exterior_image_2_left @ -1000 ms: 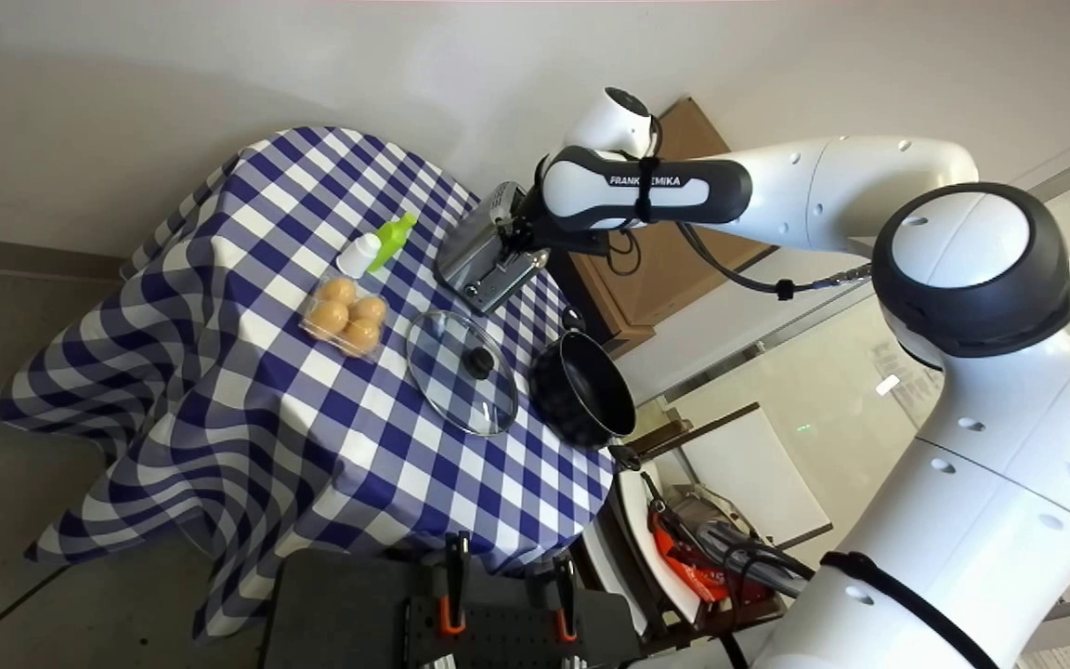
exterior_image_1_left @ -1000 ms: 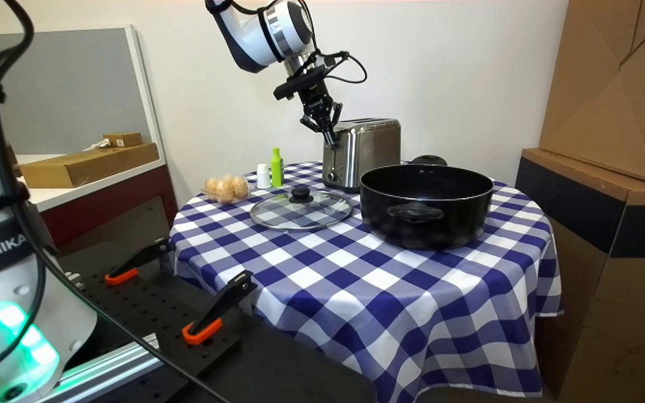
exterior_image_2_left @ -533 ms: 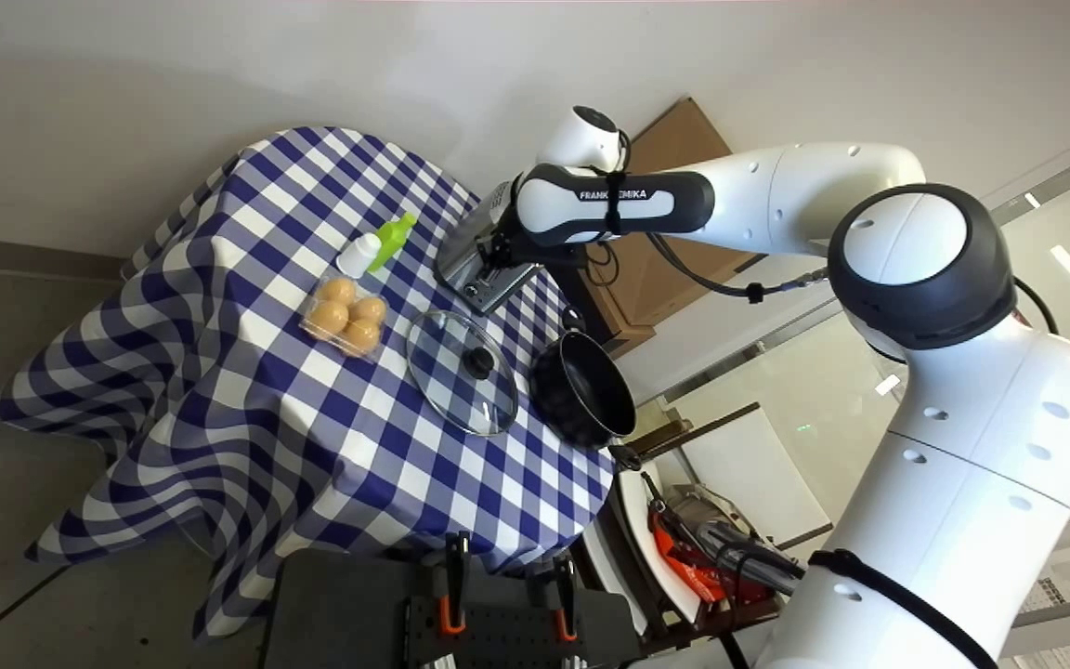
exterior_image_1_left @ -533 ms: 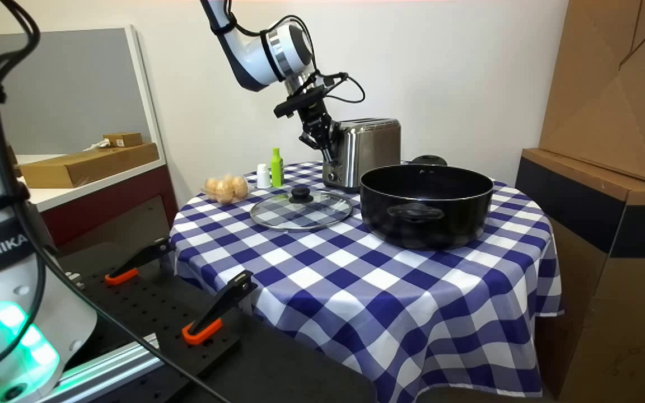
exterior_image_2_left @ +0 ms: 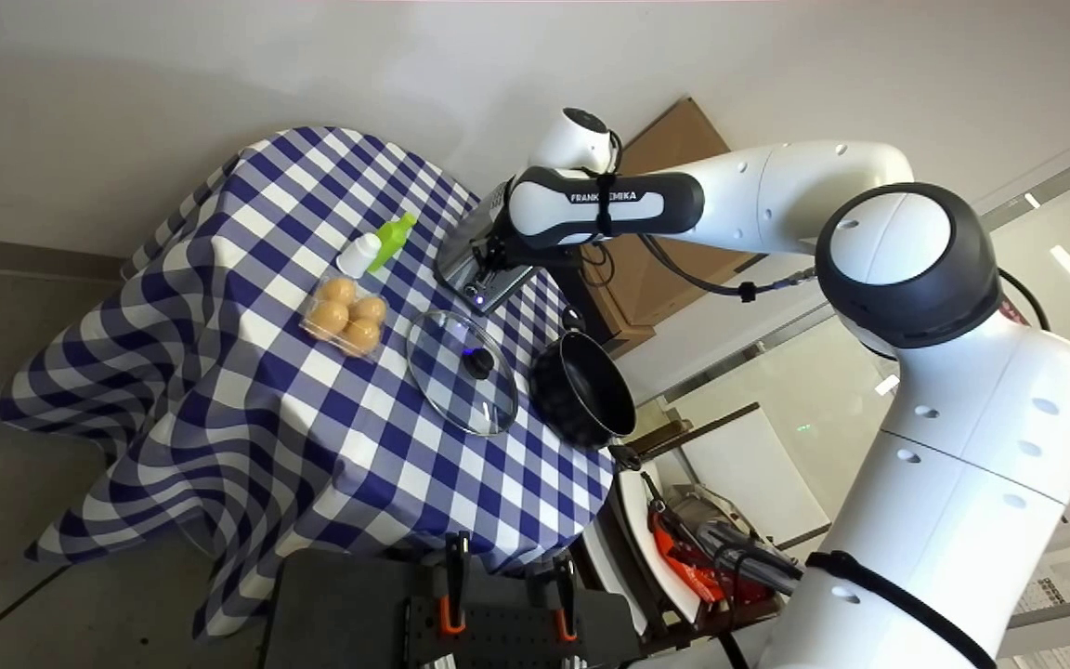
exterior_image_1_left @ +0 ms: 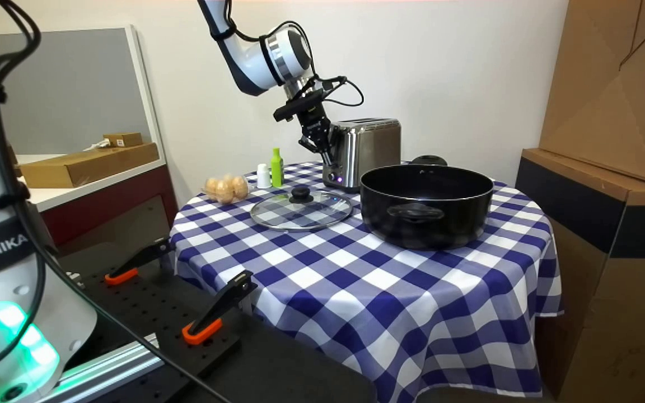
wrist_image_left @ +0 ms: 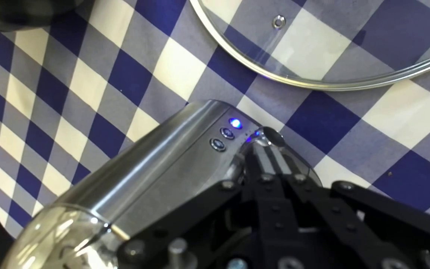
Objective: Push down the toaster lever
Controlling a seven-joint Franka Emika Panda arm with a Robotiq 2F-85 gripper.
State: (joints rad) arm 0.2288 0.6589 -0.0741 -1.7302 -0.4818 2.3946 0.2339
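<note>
The silver toaster [exterior_image_1_left: 378, 148] stands at the back of the table and also shows in the wrist view [wrist_image_left: 177, 172] and in an exterior view [exterior_image_2_left: 463, 243]. My gripper [exterior_image_1_left: 329, 161] is low against the toaster's control end. In the wrist view its two fingers [wrist_image_left: 273, 160] are together, pointing down just above the round knob [wrist_image_left: 273, 136]. The lever cannot be made out; the fingers cover that part of the toaster. One of the toaster's buttons [wrist_image_left: 235, 123] glows blue, and the buttons beside it are unlit.
A glass lid [exterior_image_1_left: 301, 211] lies in front of the toaster. A black pot [exterior_image_1_left: 426, 215] stands beside it. A green bottle [exterior_image_1_left: 276, 168], a white shaker [exterior_image_1_left: 263, 176] and a clear pack of eggs [exterior_image_1_left: 225, 189] are on the checked tablecloth.
My gripper has moved down along the toaster's control end, mostly in the first half second, then a little more. A blue light on the toaster has come on since half a second ago.
</note>
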